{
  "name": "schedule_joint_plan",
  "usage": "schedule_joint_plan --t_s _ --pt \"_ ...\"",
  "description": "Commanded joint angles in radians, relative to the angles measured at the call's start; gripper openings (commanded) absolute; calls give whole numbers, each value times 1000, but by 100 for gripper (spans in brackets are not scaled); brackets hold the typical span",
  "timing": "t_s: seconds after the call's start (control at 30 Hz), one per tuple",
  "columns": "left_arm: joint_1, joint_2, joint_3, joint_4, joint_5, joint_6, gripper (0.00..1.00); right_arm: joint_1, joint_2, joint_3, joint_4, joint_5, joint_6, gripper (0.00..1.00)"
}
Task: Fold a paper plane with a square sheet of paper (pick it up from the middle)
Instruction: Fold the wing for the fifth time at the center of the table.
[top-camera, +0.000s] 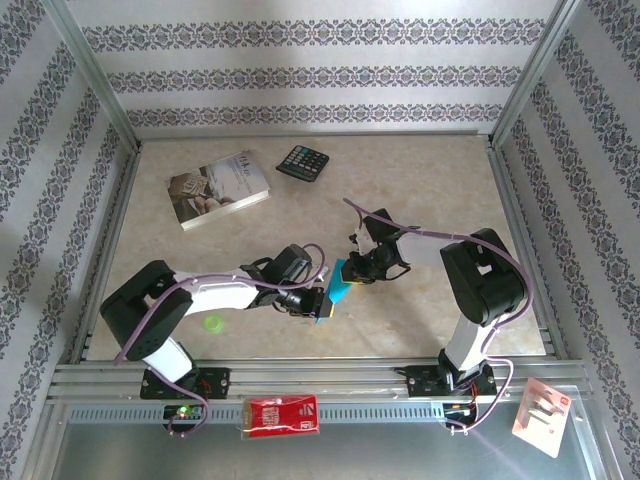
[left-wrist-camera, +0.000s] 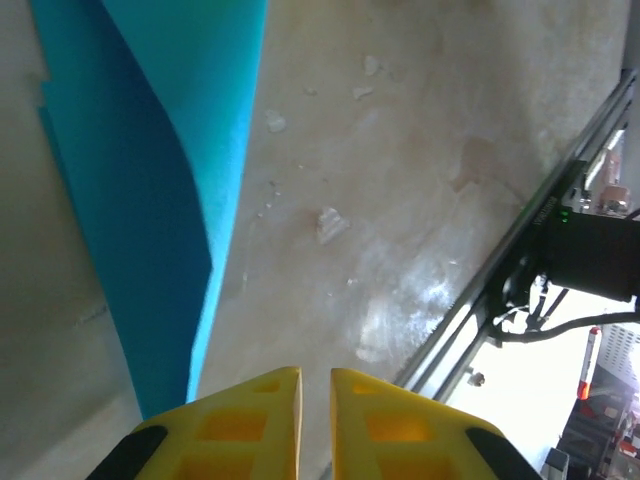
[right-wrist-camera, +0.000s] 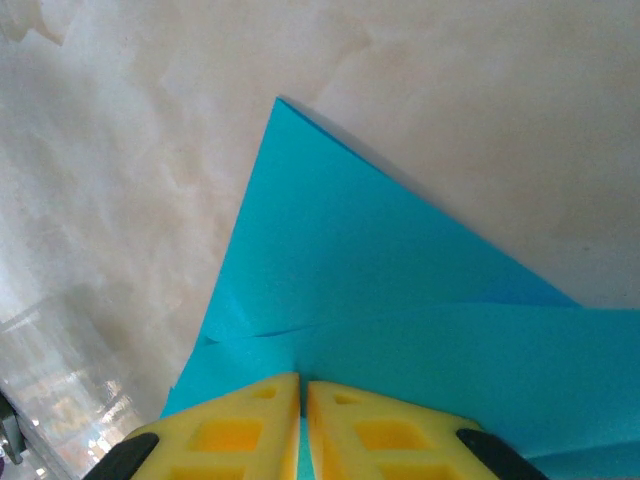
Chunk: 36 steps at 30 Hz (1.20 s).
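Nearest edge: a red packet (top-camera: 283, 415) lay on the metal ledge in front of the arm bases, with a white-and-red card (top-camera: 542, 410) well off to its right, outside the table; what the packet held could not be told. An aluminium rail (top-camera: 320, 372) closed the near side of the table (top-camera: 430, 190), and similar rails ran up its left and right sides. A small green round object (top-camera: 213, 323) sat just inside the near rail, beside the left arm. At mid-table, near the front, the two claws met. The right gripper (right-wrist-camera: 302, 380) rested on the square sheet of paper (right-wrist-camera: 380, 300), with blue showing in the thin slit between its yellow fingers. One pointed corner of the sheet aimed away from the claw and a second layer lapped across just ahead of the fingertips. The left gripper (left-wrist-camera: 315, 375) had its jaws drawn narrow with nothing in them and bare table showing through the gap; the sheet ran past the outer side of its left finger, curled over on itself. Whether the sheet's lower edge touched the table could not be told. Open room: bare surface to the right of the claws and beyond them, up to the patterned back wall. Farther off, on the left, a pale printed book (top-camera: 218, 188) lay flat, clear of the left rail. A black calculator (top-camera: 303, 163) lay just beyond it, near the back edge.
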Motion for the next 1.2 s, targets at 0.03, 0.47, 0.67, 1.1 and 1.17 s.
schedule_joint_plan --t_s 0.03,0.47,0.67,1.1,1.17 --pt "22 41 26 -21 -9 36 12 -13 57 -27 -61 126 0 20" --pt "68 96 -3 34 24 36 10 -13 53 -27 -65 126 -2 20" --pt "70 117 -45 47 17 32 8 -13 54 -22 -64 120 -2 20" --pt "70 92 -141 -5 -66 24 0 -13 -19 111 -156 73 -33 25" --pt "70 89 -157 3 -73 17 0 -13 -51 123 -171 59 -35 26"
